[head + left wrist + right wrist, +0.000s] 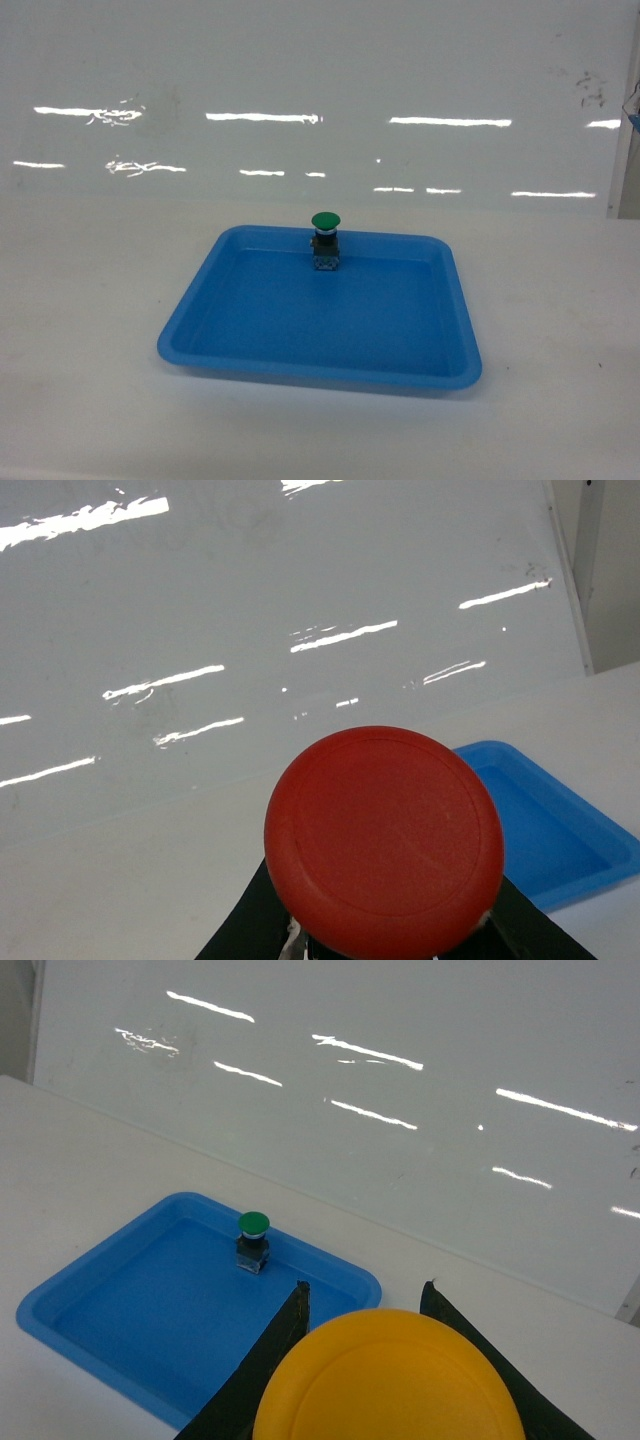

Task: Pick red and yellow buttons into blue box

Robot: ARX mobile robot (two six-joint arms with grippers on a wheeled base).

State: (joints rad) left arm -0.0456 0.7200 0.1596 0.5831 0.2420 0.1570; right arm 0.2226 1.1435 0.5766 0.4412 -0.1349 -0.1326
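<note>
Ahead of me on the white table lies a shallow blue tray, a green button upright by its far rim, open tabletop on every side. Left claw is clenched on the red button, its smooth round cap filling the view. Right claw grasps the yellow button.

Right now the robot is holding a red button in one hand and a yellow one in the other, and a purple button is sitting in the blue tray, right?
Almost. The button sitting in the blue tray is green, not purple; the head view shows it. The left gripper does hold the red button and the right gripper the yellow button.
</note>
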